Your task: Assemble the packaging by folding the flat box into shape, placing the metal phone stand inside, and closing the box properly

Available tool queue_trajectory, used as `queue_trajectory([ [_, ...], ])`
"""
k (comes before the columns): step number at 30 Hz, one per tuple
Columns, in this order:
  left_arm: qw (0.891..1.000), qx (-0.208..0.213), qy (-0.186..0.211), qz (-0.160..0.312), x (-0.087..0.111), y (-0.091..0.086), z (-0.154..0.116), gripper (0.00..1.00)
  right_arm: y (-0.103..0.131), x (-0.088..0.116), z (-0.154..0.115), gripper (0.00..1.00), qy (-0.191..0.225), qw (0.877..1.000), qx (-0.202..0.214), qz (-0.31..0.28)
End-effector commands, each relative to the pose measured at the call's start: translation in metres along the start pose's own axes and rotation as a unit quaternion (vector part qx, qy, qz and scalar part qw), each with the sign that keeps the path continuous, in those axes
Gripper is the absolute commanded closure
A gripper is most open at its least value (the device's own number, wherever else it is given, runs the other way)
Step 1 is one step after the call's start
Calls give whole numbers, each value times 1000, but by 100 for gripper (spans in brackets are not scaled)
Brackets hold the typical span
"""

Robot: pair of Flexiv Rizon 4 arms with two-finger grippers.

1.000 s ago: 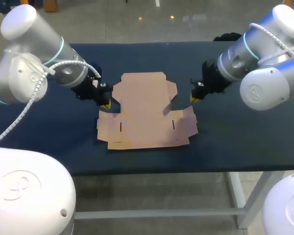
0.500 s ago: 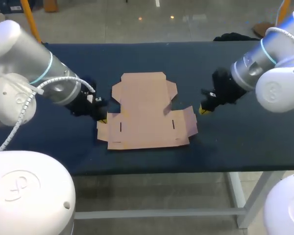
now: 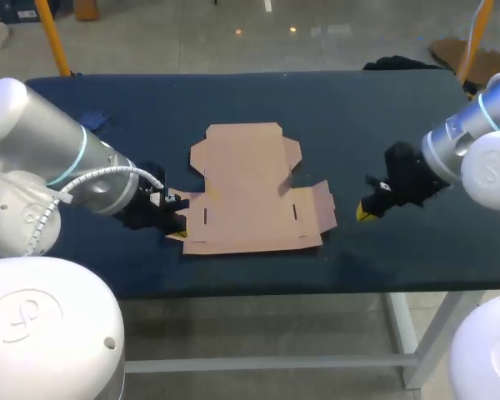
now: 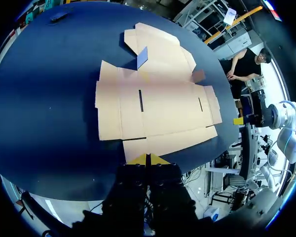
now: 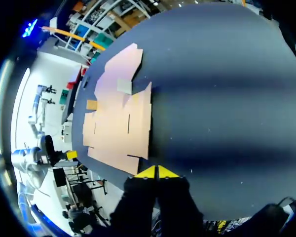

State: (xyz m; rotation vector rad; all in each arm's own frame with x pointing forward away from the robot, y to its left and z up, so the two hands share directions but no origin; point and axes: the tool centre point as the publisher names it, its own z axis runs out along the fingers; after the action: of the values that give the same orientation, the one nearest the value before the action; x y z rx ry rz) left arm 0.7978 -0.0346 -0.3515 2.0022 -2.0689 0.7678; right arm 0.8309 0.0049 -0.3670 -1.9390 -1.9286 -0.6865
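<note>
The flat brown cardboard box (image 3: 250,187) lies unfolded in the middle of the dark blue table (image 3: 358,117). My left gripper (image 3: 177,227) sits low at the cardboard's near left corner. In the left wrist view its yellow tips (image 4: 148,159) are pressed together right at the edge of the cardboard (image 4: 158,103), holding nothing. My right gripper (image 3: 364,213) hangs to the right of the box, a short gap away. Its own view shows the tips (image 5: 157,172) shut and empty, with the cardboard (image 5: 121,118) ahead. I see no metal phone stand that I can identify.
A small blue object (image 3: 96,121) lies on the table at the far left. A black lump (image 3: 397,63) rests at the far right edge. Bare cloth surrounds the cardboard on all sides.
Both arms have drawn back toward the near edge. The left gripper slid from the cardboard's left notch to its near left corner. The right gripper moved farther right, away from the box.
</note>
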Motion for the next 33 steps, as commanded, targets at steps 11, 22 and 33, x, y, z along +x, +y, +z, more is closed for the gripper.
queue_trajectory([
  [11, 999, -19, 12, -39, -24, 26, -14, 100, -31, -1, -7, 100, -17, 999, -30, 33],
  [22, 999, -19, 12, -39, -24, 26, -14, 100, -31, -1, -7, 100, -17, 999, -30, 33],
  [33, 997, -40, 42, -45, -35, 10, 7, 100, -26, 0, 14, 100, -3, 999, -1, 42],
])
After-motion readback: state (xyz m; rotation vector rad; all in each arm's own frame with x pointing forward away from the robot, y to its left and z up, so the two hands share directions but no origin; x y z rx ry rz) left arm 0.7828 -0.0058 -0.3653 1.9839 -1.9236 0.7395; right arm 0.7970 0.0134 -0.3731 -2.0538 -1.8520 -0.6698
